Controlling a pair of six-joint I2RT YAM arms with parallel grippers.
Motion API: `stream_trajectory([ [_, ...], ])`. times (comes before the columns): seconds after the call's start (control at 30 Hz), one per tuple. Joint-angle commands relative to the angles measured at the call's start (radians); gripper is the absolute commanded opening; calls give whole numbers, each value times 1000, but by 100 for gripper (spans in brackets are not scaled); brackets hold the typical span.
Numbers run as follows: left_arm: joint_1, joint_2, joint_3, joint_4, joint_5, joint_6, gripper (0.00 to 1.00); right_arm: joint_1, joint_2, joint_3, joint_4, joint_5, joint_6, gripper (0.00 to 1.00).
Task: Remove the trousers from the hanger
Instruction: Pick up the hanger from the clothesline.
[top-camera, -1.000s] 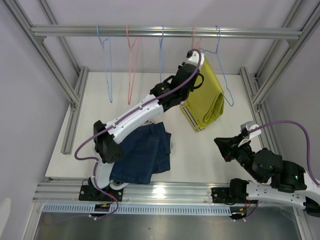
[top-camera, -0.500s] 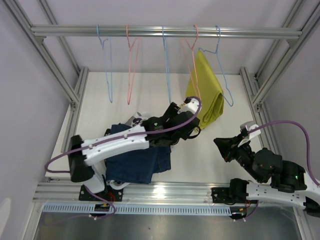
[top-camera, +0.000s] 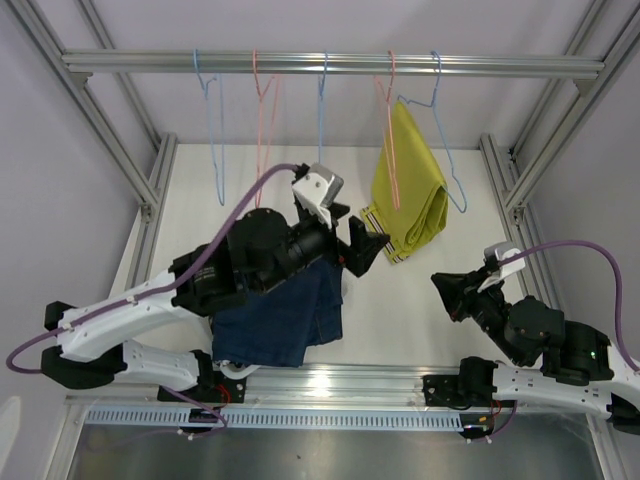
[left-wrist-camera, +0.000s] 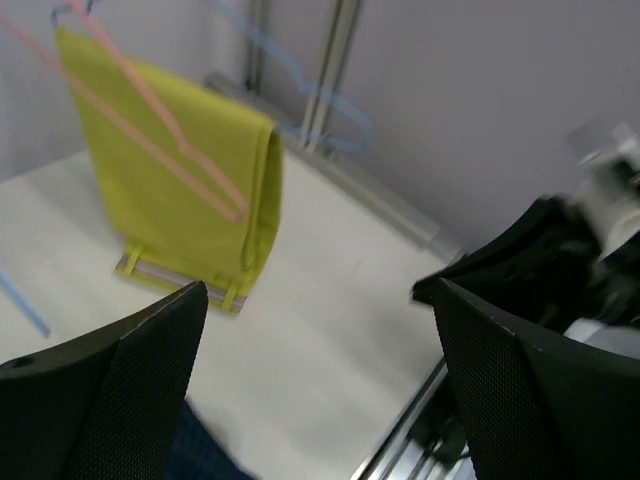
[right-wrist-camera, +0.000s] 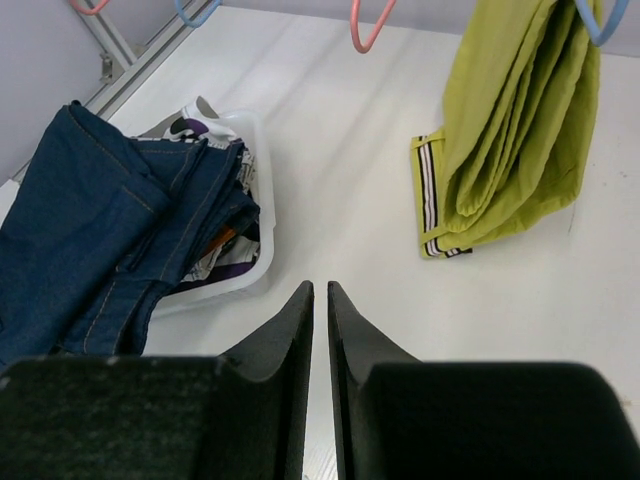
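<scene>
The left fingers (left-wrist-camera: 130, 390) had sprung wide apart with nothing between them. That arm had dropped back from the rail (top-camera: 330, 63) and hung over the navy trousers (top-camera: 285, 315), which lay heaped on a white tub (right-wrist-camera: 255, 190). The yellow trousers (top-camera: 410, 185) stayed draped up there, their striped waistband touching the surface (top-camera: 190, 210), so that pair looked not yet freed. The right fingers (right-wrist-camera: 300, 330) sat pressed together and empty. 3 bare hangers (top-camera: 260, 150) hung to the left. A pink hanger (top-camera: 388, 85) crossed the yellow cloth, a likely snag.
</scene>
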Motion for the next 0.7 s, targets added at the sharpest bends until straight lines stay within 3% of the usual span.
stream_trajectory([
  [0.0,45,78,114,230,194,29,99,-1,2,7,5,60,3,14],
  [0.33,260,439,369,385,489,-227,99,0,17,4,-7,135,21,15],
  [0.47,295,586,473,432,549,-321,99,-1,34,4,-22,152,33,15],
  [0.67,323,755,667,370,543,-344,99,-3,37,6,-32,168,45,16],
])
